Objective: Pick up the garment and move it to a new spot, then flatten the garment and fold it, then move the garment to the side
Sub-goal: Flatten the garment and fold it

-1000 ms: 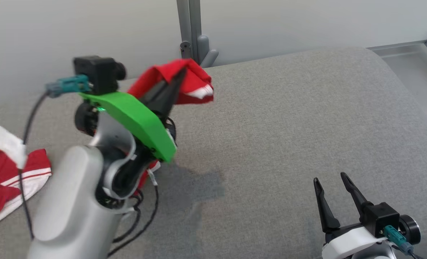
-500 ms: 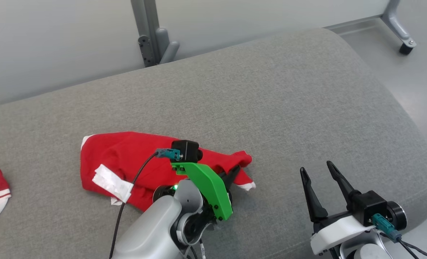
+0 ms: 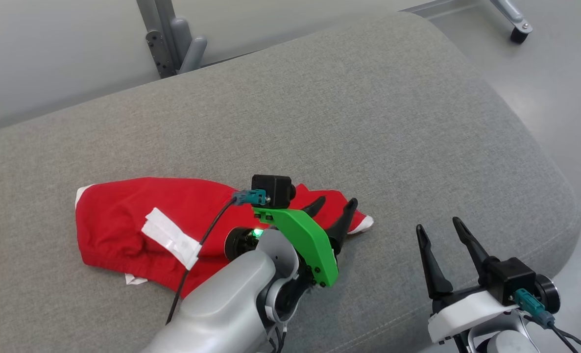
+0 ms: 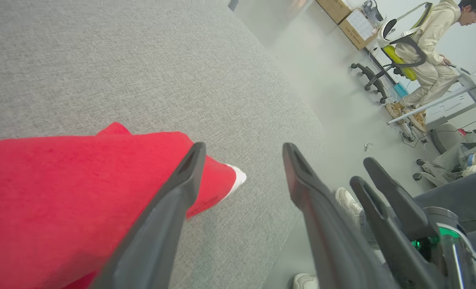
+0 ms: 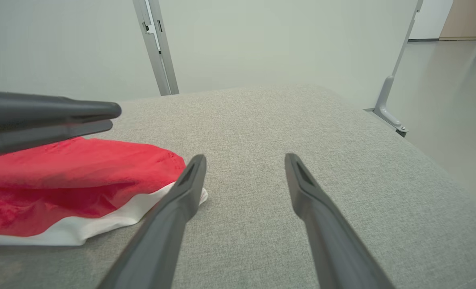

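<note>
Red garment w/ white trim (image 3: 133,220) lies rumpled on grey fabric cushion (image 3: 369,122). L gripper (image 3: 338,200) fingers apart over its edge, R gripper (image 3: 437,224) also apart. Pale wall (image 3: 50,49), grey metal post (image 3: 160,34) behind.

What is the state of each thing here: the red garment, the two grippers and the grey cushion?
red garment: lying crumpled on the cushion, not flattened, not folded, not held.
left gripper: jaws open, at the garment's right end, holding nothing.
right gripper: jaws open, empty, apart from the garment.
grey cushion: bears the garment.
</note>
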### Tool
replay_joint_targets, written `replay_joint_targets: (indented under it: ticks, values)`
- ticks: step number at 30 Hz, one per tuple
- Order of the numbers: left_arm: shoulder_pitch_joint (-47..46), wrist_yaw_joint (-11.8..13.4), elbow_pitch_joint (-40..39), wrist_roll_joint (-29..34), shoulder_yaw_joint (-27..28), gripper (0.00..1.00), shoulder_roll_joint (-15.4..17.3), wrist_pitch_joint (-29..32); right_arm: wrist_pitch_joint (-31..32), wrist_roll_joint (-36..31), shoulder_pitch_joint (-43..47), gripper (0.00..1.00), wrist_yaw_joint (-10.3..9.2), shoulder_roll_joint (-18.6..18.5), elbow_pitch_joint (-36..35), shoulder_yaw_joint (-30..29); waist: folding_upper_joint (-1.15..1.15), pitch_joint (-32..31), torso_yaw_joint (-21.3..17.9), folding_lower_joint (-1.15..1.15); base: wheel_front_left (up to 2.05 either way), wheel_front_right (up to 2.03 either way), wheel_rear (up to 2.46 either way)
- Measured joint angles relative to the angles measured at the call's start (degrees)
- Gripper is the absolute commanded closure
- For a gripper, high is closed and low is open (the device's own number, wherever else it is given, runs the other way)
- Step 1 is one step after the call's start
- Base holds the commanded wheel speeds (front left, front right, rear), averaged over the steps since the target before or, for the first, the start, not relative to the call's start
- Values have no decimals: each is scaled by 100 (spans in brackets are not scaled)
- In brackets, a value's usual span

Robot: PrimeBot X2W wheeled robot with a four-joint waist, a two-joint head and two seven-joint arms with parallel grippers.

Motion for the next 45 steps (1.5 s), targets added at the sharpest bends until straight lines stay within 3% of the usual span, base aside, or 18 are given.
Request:
replay_joint_targets:
  ticks: [4,7,18,20,25,32,37,38,39,45]
  values:
    - [-7,45,73,261,-89,0,15,-477,0,-10,12,0,0,7,-41,-73,0,-19,147,0,0,0,0]
    - [78,144,4,492,-116,0,207,-818,0,-24,68,0,0,8,-67,-124,0,-61,289,0,0,0,0]
    - [1205,1074,-491,905,-222,0,1578,-1202,0,-126,271,0,0,0,-140,-255,0,-283,840,0,0,0,0]
    - [1343,1162,-499,845,-156,0,1693,-1203,0,-146,296,0,0,1,-135,-227,0,-304,924,0,0,0,0]
    - [1709,1137,-556,446,-37,0,1681,-1048,0,-153,307,0,0,-8,-118,-182,0,-343,1053,0,0,0,0]
    - [1856,918,-498,36,159,0,1477,-949,0,-153,307,0,0,-42,-114,-141,0,-302,1058,0,0,0,0]
    - [1865,606,-391,-360,414,0,1267,-901,0,-152,297,0,0,-66,-94,-130,0,-281,1007,0,0,0,0]
    - [1864,587,-368,-359,417,80,1238,-923,0,-152,297,0,0,-71,-90,-130,0,-284,993,0,0,0,0]
    - [1860,559,-348,-355,433,100,1229,-977,0,-152,298,0,0,-77,-86,-134,0,-290,980,0,0,0,0]
    - [1797,478,-514,-413,724,100,1381,-1155,0,-153,325,0,0,-82,-100,-203,0,-300,986,0,0,0,0]
